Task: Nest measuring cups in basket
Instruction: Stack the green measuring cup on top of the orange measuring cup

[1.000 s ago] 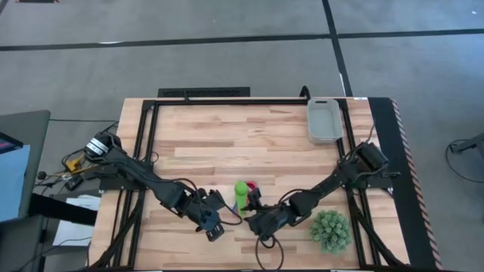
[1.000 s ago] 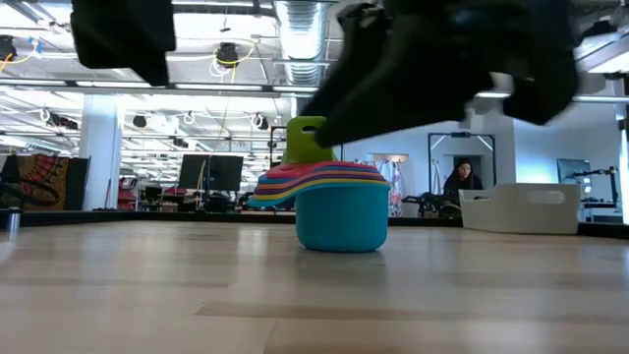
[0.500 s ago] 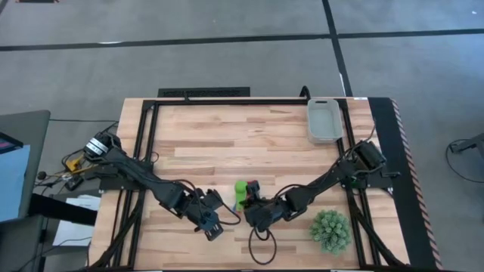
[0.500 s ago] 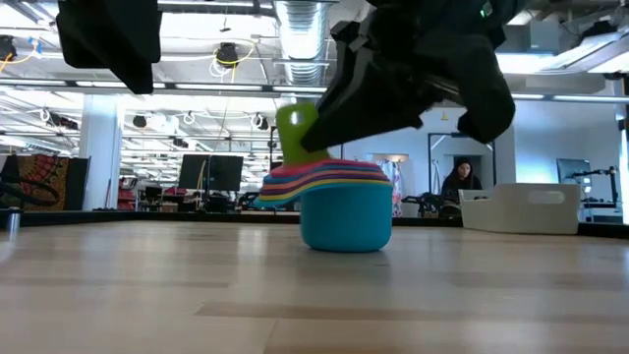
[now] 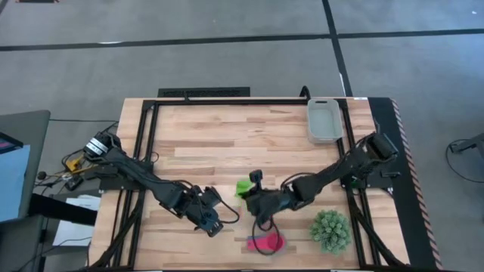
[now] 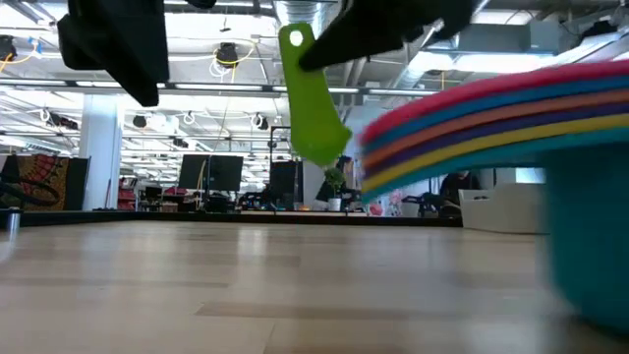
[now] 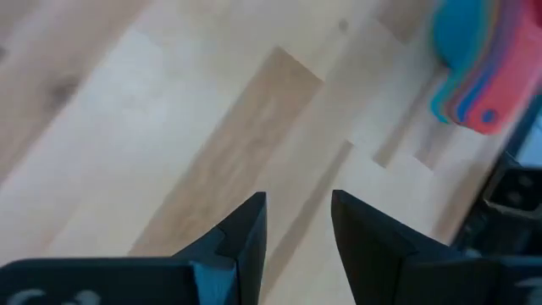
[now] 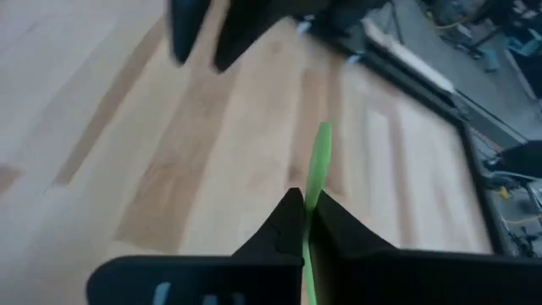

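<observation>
The green measuring cup (image 5: 243, 187) hangs above the table's middle with my right gripper (image 5: 253, 199) shut on it; in the low view the green measuring cup (image 6: 313, 108) hangs with its holed end up. The other measuring cups (image 5: 265, 242), nested with pink on top and light blue below, sit near the table's near edge and loom at the right of the low view (image 6: 491, 123). Left of the green cup my left gripper (image 5: 215, 224) waits, open, with nothing between its fingers (image 7: 250, 229). The pale grey basket (image 5: 324, 121) stands at the far right. My right gripper pinches the green cup's flat handle (image 8: 316, 182) between its two fingers, which lie on its two flat faces. The handle sticks out edge-on past the fingertips. The cup hangs clear of the table, its holed end (image 6: 295, 37) uppermost.
A spiky green plant (image 5: 330, 230) sits at the near right, close to the nested cups. A black frame rail (image 5: 227, 101) runs along the table's far edge. Bare wood lies between the arms and the basket.
My right gripper has shut on the green cup and lifted it up and a little toward the far edge, out of the stack. The rest of the nested cups have slid from the table's middle toward the near edge.
</observation>
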